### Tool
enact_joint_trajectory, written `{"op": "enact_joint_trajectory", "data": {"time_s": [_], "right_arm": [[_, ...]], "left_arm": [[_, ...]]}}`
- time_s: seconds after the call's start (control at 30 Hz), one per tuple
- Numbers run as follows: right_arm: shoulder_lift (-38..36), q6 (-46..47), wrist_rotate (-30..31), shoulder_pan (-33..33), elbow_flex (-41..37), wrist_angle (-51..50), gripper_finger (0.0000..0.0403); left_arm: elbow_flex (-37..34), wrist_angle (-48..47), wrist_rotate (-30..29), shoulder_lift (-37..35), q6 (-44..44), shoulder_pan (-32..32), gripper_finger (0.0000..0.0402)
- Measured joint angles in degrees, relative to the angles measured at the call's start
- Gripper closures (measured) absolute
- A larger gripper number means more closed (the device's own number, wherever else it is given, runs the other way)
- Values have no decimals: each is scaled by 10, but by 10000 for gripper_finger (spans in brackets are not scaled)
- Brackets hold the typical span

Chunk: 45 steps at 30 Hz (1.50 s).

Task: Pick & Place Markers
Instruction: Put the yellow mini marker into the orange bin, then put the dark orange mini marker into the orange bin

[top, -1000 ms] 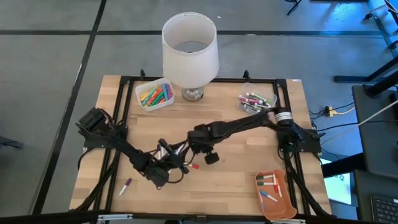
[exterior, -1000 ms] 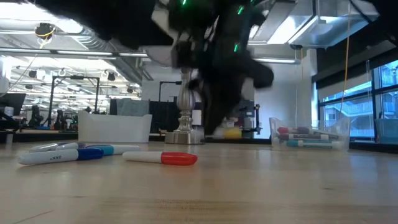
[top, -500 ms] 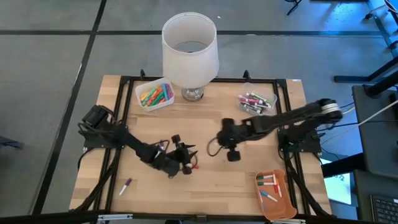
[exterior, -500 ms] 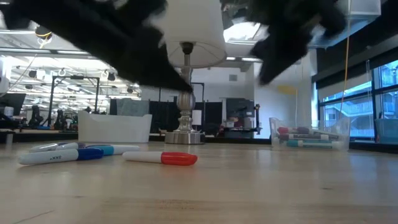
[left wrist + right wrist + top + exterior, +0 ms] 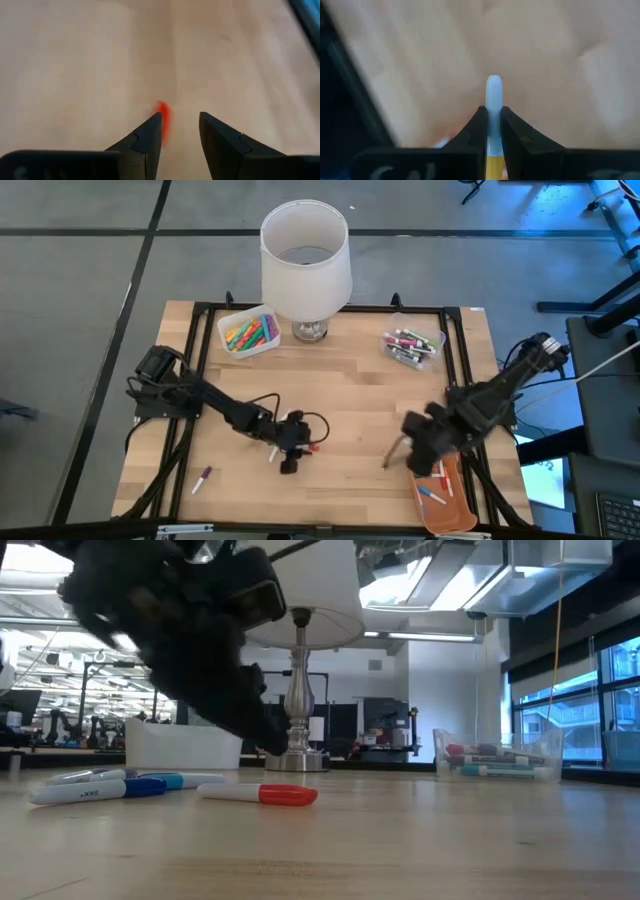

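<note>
My right gripper (image 5: 493,108) is shut on a marker with a pale blue end and a yellow barrel (image 5: 493,92). In the high view it (image 5: 412,444) hangs above the wood beside the orange tray (image 5: 452,502). A white marker with a red cap (image 5: 311,447) lies flat on the table's middle (image 5: 262,794). My left gripper (image 5: 291,450) slants down just left of it, open, the red cap (image 5: 163,116) beside one fingertip, and touches nothing. A purple marker (image 5: 203,477) lies near the front left. My right gripper pinches the marker between its two fingers, just below the pale blue end (image 5: 493,114). The marker lies along the fingers, with the pale end out past their tips and the yellow barrel (image 5: 493,162) back between them. It is lifted clear of the table, pointing steeply down.
The orange tray holds a few markers. A white bin of coloured markers (image 5: 248,331) and a clear bin of markers (image 5: 411,345) stand at the back, either side of a white lamp (image 5: 305,265). Blue markers (image 5: 110,785) lie in the low view. A black frame (image 5: 200,360) borders the table.
My right gripper has swung from the table's middle toward the right and near edges, rising and rolling, to beside the orange tray. My left gripper has shifted toward the near edge, sunk well down and turned about. The red-capped marker has not moved.
</note>
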Motion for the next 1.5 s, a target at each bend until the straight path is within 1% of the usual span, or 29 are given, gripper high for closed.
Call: {"op": "enact_joint_trajectory", "data": {"time_s": [0.07, 0.13, 0.2, 0.27, 0.33, 0.43, 0.53, 0.7, 0.83, 0.9, 1.07, 1.17, 1.37, 1.43, 1.5], "right_arm": [[7, 50, -15, 40, -5, -3, 367], [21, 111, -17, 75, -15, -3, 368], [31, 162, -19, 102, -26, -3, 370], [44, 199, -34, 122, -37, -3, 369], [59, 216, -61, 133, -47, -1, 357], [75, 218, -106, 137, -49, 11, 324], [80, 210, -113, 137, -45, 32, 288], [79, 201, -73, 137, -24, 40, 240], [79, 171, -26, 137, 1, 40, 225], [79, 157, -3, 137, 14, 41, 225], [79, 124, 45, 137, 32, 41, 237], [79, 106, 53, 136, 34, 43, 244], [79, 70, 99, 135, 34, 47, 250], [79, 55, 129, 130, 34, 51, 250], [79, 39, 175, 124, 34, 58, 250]], "left_arm": [[0, -2, 15, 0, 4, -10, 277], [0, -13, 12, 0, 5, -21, 277], [0, -35, -8, 0, 6, -31, 276], [0, -54, -34, 0, 6, -38, 276], [0, -69, -57, 0, 9, -40, 276], [0, -74, -79, 0, 30, -38, 276], [0, -72, -81, 0, 54, -30, 276], [0, -73, -45, 0, 58, -16, 276], [0, -76, -36, 0, 61, -13, 279], [0, -86, -35, 0, 62, -10, 283], [0, -134, -65, 0, 33, 7, 306], [1, -146, -65, 1, 11, 14, 322], [1, -146, -58, 5, 5, 15, 358], [1, -146, -64, 5, 2, 15, 365], [1, -147, -77, 6, 1, 15, 367]]}}
